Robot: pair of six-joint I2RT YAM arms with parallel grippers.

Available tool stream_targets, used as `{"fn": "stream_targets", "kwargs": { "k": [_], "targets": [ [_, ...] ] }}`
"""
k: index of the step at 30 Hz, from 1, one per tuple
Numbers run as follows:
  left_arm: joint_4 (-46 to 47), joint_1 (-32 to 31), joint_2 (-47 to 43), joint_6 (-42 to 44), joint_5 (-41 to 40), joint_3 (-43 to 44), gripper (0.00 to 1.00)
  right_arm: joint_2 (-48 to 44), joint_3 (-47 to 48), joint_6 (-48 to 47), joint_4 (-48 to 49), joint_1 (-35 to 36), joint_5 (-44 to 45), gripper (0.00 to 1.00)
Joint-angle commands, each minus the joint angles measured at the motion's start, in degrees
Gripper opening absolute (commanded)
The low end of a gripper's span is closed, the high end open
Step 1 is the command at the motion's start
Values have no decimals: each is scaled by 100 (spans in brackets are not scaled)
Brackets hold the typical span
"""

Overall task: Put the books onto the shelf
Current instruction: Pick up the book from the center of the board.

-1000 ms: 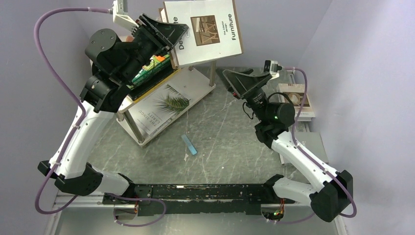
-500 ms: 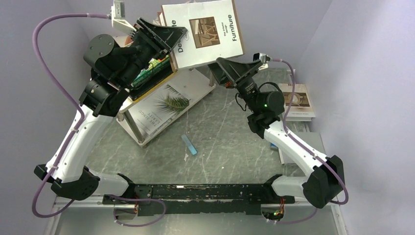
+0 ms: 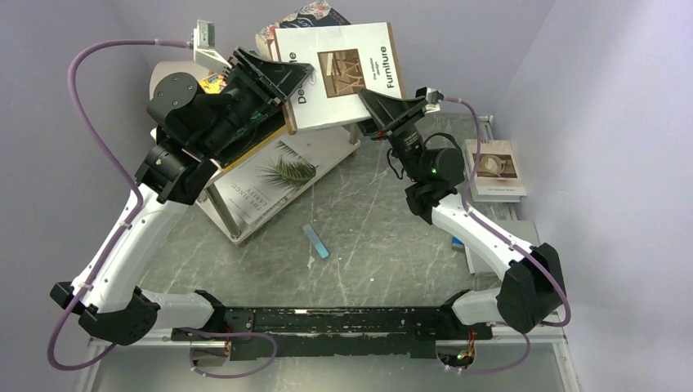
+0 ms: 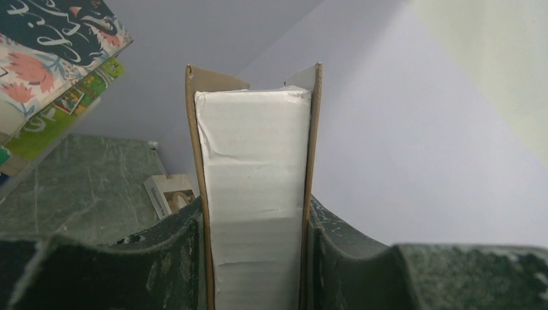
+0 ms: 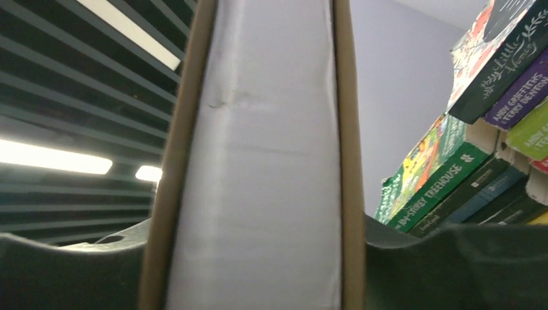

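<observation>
A large white book titled Furniture is held up in the air above the shelf. My left gripper is shut on its left edge, the page block wedged between the fingers. At the book's lower right edge my right gripper has its fingers closing on both brown covers. A stack of paperbacks, the green Treehouse and Little Women among them, lies on the shelf's top tier. A palm-leaf book lies on the lower board.
Two books lie stacked on the table at the right by the wall. A small blue bar lies on the marbled table in front of the shelf. A floral book sticks out behind the held one.
My right arm has shifted a little left to the held book, and its jaws are closing onto the book's edge. The left arm shifted slightly with the book.
</observation>
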Motion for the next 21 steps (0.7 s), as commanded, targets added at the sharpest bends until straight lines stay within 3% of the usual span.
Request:
{"fn": "stream_targets", "kwargs": {
  "k": [1, 4, 7, 14, 21],
  "targets": [
    [357, 24, -206, -51, 131, -95, 40, -104, -42, 164, 313, -66, 169, 51],
    [194, 24, -274, 104, -68, -164, 65, -246, -245, 232, 81, -185, 59, 45],
    [-48, 24, -367, 454, -334, -172, 79, -424, -552, 426, -28, -420, -243, 41],
    [-1016, 24, -590, 1530, -920, 127, 84, -1322, -1971, 676, -144, -946, -1178, 37],
    [-1789, 24, -872, 2343, -1084, 272, 83, -2609, -3257, -206, -2187, -1094, -1626, 36]
  ]
}}
